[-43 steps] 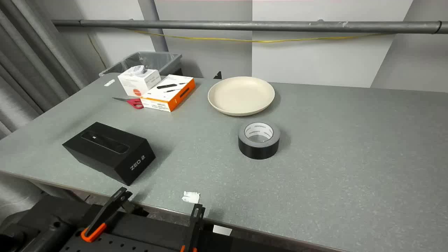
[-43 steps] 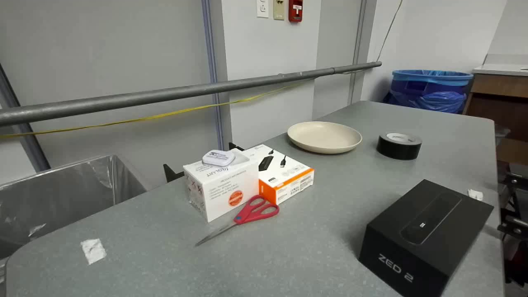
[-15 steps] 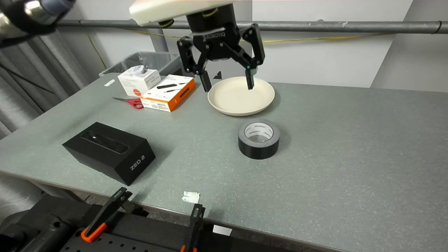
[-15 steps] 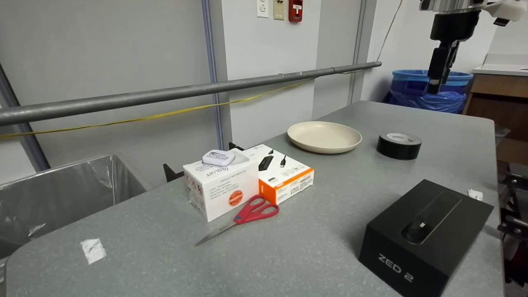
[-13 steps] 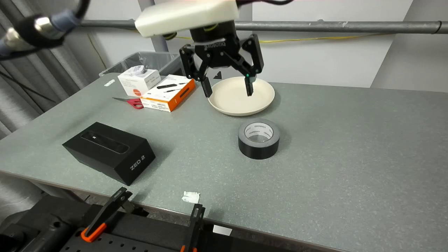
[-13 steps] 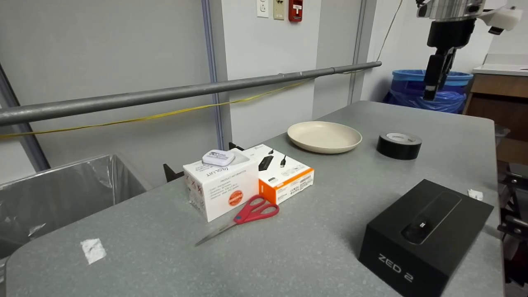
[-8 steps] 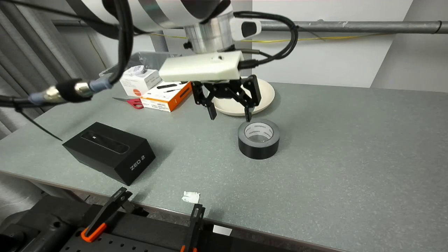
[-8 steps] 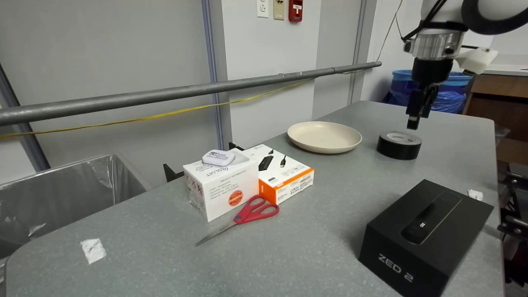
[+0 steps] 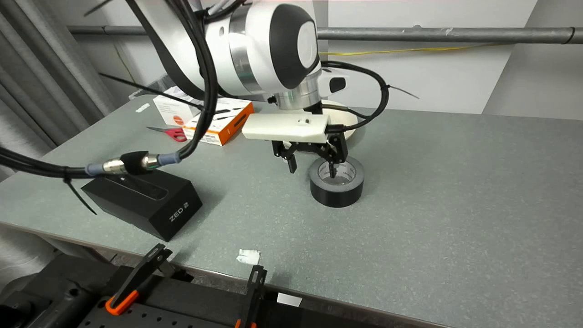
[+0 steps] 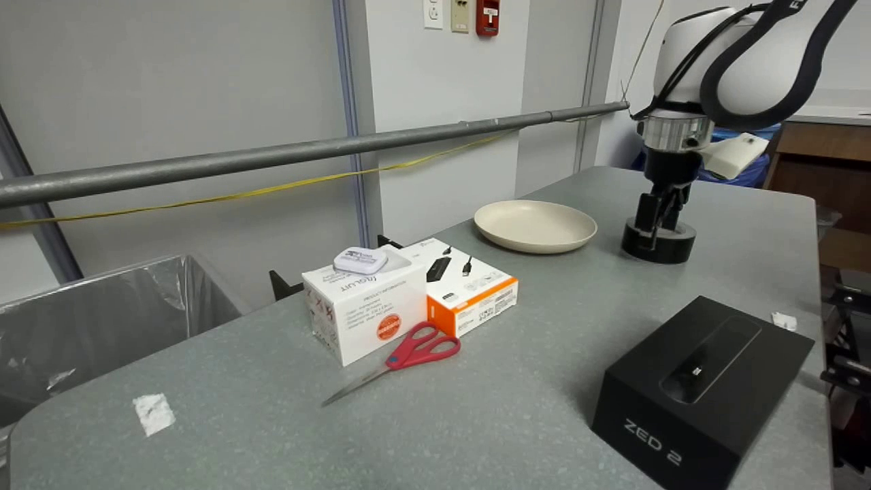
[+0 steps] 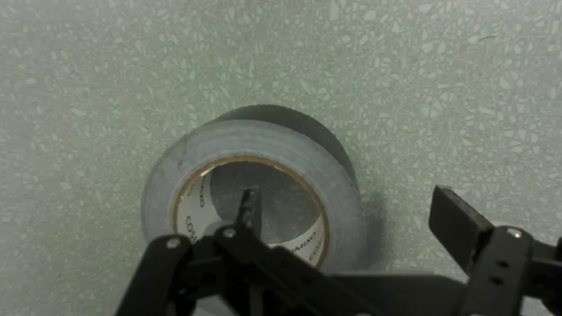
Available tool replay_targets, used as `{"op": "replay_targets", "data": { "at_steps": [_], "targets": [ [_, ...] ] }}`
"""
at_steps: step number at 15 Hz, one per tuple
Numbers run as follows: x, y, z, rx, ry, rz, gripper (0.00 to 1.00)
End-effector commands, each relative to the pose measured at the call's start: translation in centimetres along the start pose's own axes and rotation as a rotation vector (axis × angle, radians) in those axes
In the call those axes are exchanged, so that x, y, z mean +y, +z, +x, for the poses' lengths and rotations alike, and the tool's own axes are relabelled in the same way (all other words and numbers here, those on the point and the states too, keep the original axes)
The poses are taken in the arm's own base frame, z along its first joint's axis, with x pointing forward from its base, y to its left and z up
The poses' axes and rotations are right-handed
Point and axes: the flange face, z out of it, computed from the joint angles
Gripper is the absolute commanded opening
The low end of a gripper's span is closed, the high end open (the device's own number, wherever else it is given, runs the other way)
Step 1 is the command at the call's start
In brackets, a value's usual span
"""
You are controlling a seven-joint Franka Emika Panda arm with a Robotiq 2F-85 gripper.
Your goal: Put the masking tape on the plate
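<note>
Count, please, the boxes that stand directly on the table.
3. The black box lies near the edge of the table; the white box and the orange-edged box sit side by side, near the scissors. A smaller one could be hidden behind them, but none shows.

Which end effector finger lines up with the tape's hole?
The finger at left in the wrist view: it is over or inside the masking tape's hole. The other finger stands outside it.

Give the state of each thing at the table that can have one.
gripper: open, holding nothing
plate: face up
tape: lying flat, off the plate
scissors: shut
ZED 2 box: shut
orange-edged box: shut
white box: small case on top
bin: open, lined with clear plastic
</note>
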Motion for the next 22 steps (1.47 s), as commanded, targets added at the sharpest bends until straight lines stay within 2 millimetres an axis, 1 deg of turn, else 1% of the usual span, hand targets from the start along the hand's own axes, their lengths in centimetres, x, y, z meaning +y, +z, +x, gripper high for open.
{"op": "replay_targets", "data": {
  "at_steps": [1,2,3,5,7,10,11,13,16,18,20,21,22],
  "targets": [
    [-0.4,2.3,2.0,0.004,0.040,0.026,0.75],
    [-0.5,2.4,2.2,0.004,0.052,0.030,0.72],
    [-0.4,2.1,2.3,0.012,0.062,0.036,0.66],
    [-0.4,1.6,2.5,0.022,0.073,0.045,0.49],
    [-0.1,0.8,2.6,0.038,0.088,0.040,0.35],
    [0.3,0.1,2.9,0.036,0.100,0.031,0.10],
    [0.5,-0.2,2.8,0.033,0.107,0.024,0.04],
    [0.8,-1.4,2.3,0.045,0.099,0.013,0.06],
    [0.8,-4.7,2.1,0.103,0.086,0.010,0.06],
    [0.1,-7.2,2.9,0.148,0.073,0.022,0.06],
    [-1.1,-9.4,4.1,0.200,0.058,0.033,0.06],
    [-2.1,-10.3,4.9,0.226,0.045,0.039,0.06],
    [-2.9,-10.7,5.6,0.231,0.038,0.044,0.06]
  ]
}}
